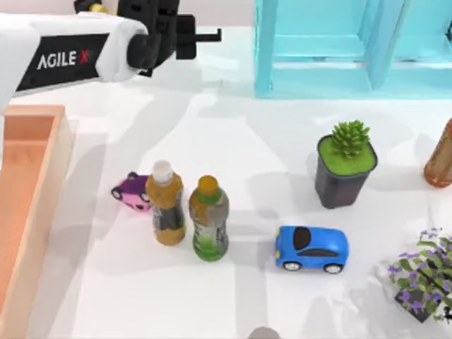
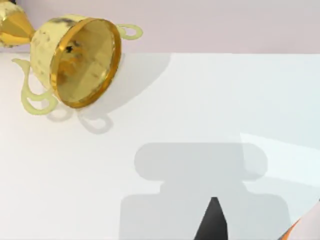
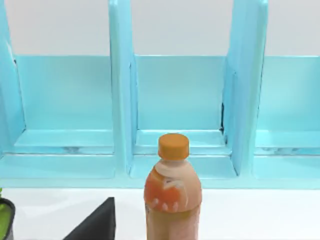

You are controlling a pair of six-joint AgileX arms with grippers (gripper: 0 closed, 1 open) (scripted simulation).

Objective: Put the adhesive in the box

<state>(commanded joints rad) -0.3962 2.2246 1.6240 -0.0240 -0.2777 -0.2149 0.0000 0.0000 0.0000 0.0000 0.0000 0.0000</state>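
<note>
The box [image 1: 28,205] lay along the table's [image 1: 268,141] left edge, open-topped, with nothing visible inside the part in view. The light blue shelf unit [image 1: 339,49] stood at the far side, right of centre. My left arm [image 1: 70,56] reached in from the upper left, stretched nearly level toward the right, its gripper [image 1: 205,34] near the far edge, well apart from the box; whether its fingers were parted or closed could not be told. In the left wrist view a golden trophy cup [image 2: 80,60] lay tipped on its side. The amber drink bottle [image 1: 165,205] and green-labelled drink bottle [image 1: 209,220] stood side by side mid-table. Where the adhesive was could not be told.
</note>
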